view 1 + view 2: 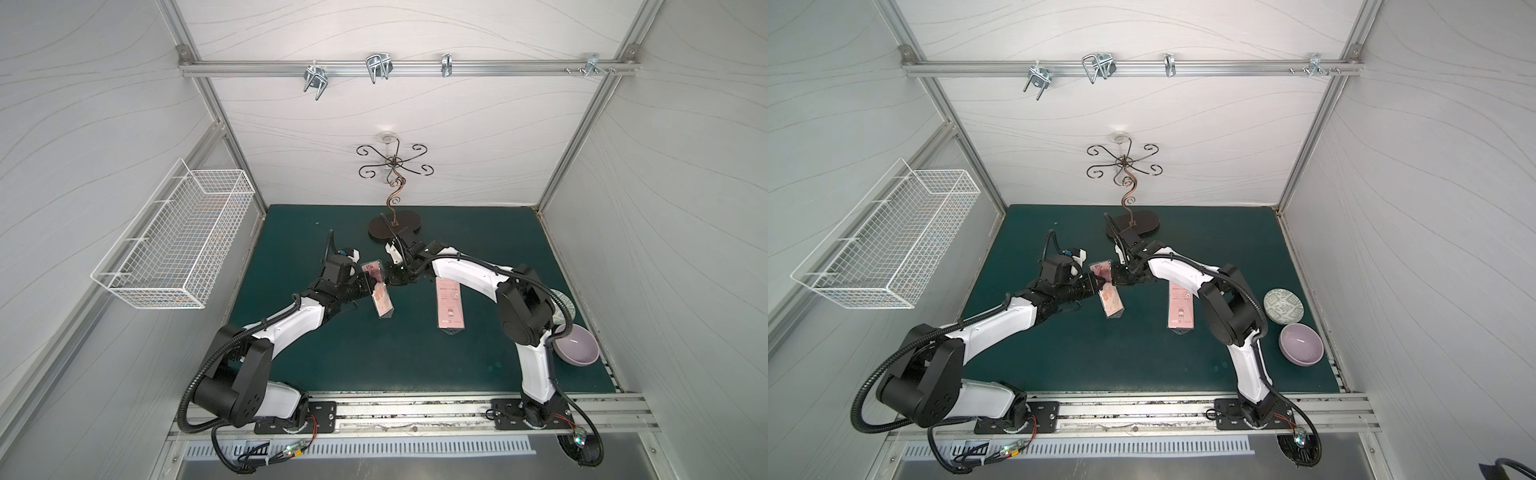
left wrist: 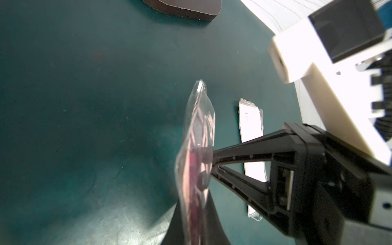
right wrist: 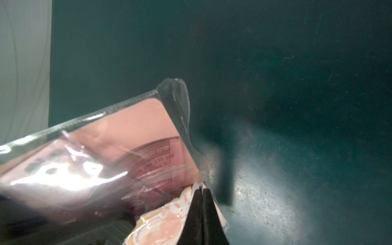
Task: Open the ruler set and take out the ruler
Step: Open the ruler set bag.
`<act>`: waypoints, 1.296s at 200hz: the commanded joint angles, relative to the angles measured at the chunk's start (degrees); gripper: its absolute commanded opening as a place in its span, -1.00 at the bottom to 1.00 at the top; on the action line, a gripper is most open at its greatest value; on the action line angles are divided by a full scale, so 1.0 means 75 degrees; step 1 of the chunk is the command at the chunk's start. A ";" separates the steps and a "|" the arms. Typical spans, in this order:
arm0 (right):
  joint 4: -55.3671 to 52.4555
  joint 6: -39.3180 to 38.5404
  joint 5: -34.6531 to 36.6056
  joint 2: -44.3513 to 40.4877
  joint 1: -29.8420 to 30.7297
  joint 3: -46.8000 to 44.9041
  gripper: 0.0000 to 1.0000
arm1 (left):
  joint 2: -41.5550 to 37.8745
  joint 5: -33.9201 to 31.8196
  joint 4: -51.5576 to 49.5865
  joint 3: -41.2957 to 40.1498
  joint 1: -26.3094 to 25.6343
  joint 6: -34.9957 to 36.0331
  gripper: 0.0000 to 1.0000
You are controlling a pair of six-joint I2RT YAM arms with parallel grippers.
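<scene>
We are seeing the ruler set (image 1: 92,309) showing pink under clear film; pink card (image 1: 449,309); teal mat (image 1: 374,357); lilac bowl (image 1: 577,345); green-patterned dish (image 1: 1283,306).

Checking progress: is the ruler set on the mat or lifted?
Lifted: left gripper holds the ruler set above the mat; right gripper pinches its edge.

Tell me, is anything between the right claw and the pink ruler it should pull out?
Yes. The right gripper is shut on the edge of the clear plastic sleeve, and that film covers the pink ruler pieces inside.
</scene>
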 commanded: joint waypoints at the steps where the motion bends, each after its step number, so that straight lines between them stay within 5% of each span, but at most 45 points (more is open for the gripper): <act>1: -0.1019 -0.0518 0.1651 -0.0060 -0.0244 0.0019 -1.00 | -0.0501 -0.0200 0.0232 0.0235 0.0034 0.0251 -1.00; 36: -0.1095 -0.0682 0.1803 -0.0073 -0.0417 -0.0110 -1.00 | -0.0493 -0.0112 0.0263 0.0194 0.0035 0.0262 -1.00; 64: -0.0028 -0.0298 -0.0126 -0.0738 -0.0810 -0.0949 -1.00 | -0.0464 -0.0105 0.0295 0.0188 0.0035 0.0221 -1.00; 74: 0.0475 -0.0012 -0.0898 -0.1080 -0.0970 -0.1340 -0.69 | -0.0461 -0.0074 0.0251 0.0227 0.0035 0.0241 -1.00; 97: 0.2180 0.0782 -0.2434 -0.1845 -0.1251 -0.2322 -0.42 | -0.0479 -0.0075 0.0232 0.0244 0.0034 0.0285 -1.00; 122: 0.3617 0.1089 -0.3109 -0.2246 -0.1083 -0.2861 0.02 | -0.0433 0.0035 0.0330 0.0268 0.0034 0.0222 -1.00; 136: 0.3805 0.1155 -0.3373 -0.2082 -0.0968 -0.2717 0.07 | -0.0395 0.0077 0.0409 0.0257 0.0033 0.0165 -1.00; 202: 0.2417 0.0873 -0.1601 -0.1329 -0.0432 -0.1581 0.22 | -0.0454 0.0175 0.0447 0.0262 0.0033 0.0132 -1.00; 259: 0.1275 0.0706 -0.1060 -0.0668 -0.0281 -0.0862 0.08 | -0.0482 0.0106 0.0482 0.0265 0.0033 0.0162 -1.00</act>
